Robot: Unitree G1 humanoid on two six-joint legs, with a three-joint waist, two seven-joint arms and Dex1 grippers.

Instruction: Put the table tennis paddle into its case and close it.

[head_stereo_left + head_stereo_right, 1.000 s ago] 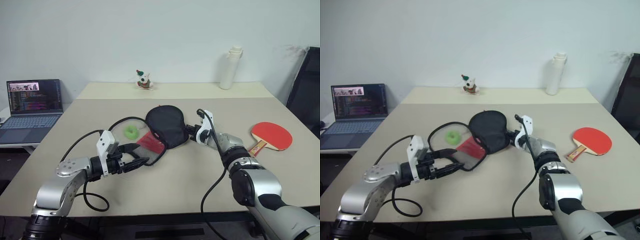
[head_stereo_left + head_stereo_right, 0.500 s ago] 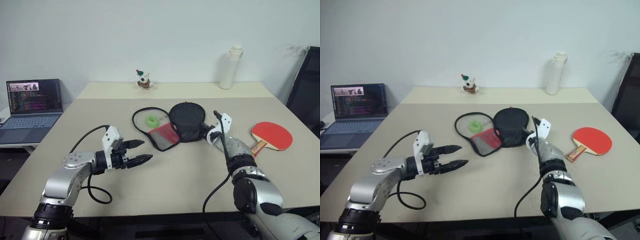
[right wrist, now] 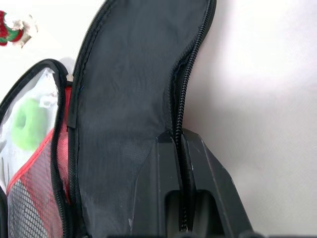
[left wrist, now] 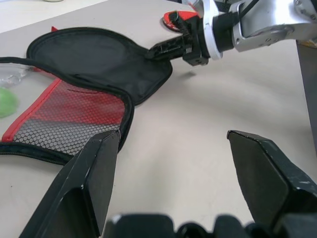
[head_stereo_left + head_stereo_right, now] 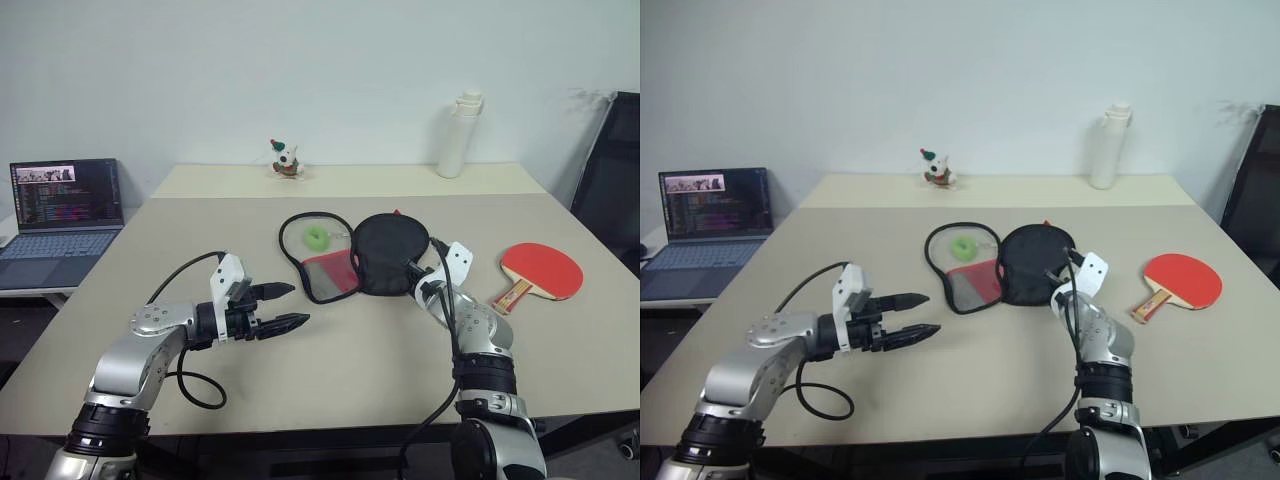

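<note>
Two halves of the soft red-and-black zip case [image 5: 355, 258] lie spread open on the beige counter [image 5: 330, 360]; nothing is packed yet.

Both main steps look undone: the rigid red-faced table tennis paddle with its light wooden handle [image 5: 538, 272] lies flat near the counter's right edge, well apart from the case, and the zip is unclosed. The right end effector [image 5: 415, 271] is clenched on the zipped rim of the case's black half, while the left end effector [image 5: 287, 307] hovers released, fingers spread, short of the mesh half. A small green object [image 5: 318, 237] sits in the clear pocket and may crowd the paddle. A laptop [image 5: 55, 215], a white bottle [image 5: 455, 135] and a little toy figure [image 5: 285, 160] stand well clear.
</note>
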